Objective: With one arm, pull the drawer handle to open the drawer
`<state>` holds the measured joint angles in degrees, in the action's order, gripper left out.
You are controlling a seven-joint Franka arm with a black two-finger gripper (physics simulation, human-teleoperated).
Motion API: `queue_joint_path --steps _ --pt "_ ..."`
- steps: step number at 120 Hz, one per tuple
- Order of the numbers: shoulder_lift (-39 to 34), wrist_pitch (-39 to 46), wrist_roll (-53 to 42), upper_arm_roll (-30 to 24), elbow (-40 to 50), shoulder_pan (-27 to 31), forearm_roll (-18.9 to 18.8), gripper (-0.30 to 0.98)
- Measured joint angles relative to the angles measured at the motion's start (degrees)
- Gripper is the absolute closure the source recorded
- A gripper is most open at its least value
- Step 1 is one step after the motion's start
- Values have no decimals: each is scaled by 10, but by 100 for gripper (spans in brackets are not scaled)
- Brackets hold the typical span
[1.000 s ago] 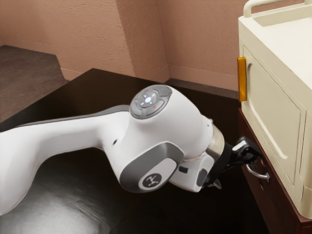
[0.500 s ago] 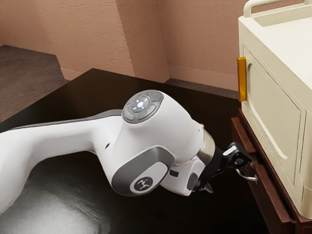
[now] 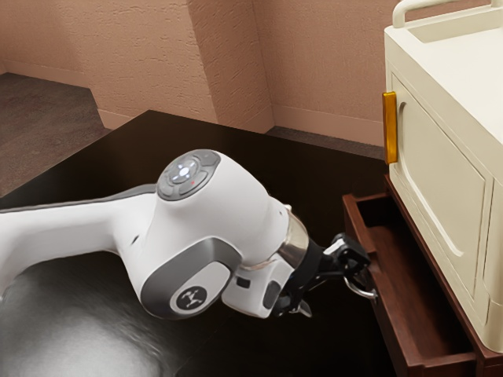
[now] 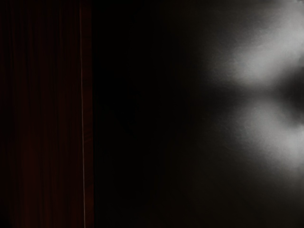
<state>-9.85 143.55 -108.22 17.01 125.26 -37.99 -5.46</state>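
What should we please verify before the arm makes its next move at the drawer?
- Drawer open: ok, it stands out from beneath the cream cabinet, its inside showing.
- Gripper at the metal handle: ok, right beside it in the exterior view.
- Secure hold on the handle: cannot tell.
- Gripper away from the amber pull: ok, a clear gap between them.
- Drawer at the end of its travel: cannot tell.
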Motion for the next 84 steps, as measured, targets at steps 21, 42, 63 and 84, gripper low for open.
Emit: queue_joint_path --steps 21,42,63,84 --pt "-21 0 -1 0 19 -3 -3 2" --pt "-30 0 -1 10 26 -6 -6 -1" --pt "-46 0 -2 16 46 -6 -2 0" --pt "-72 -2 -3 22 67 -8 -5 3"
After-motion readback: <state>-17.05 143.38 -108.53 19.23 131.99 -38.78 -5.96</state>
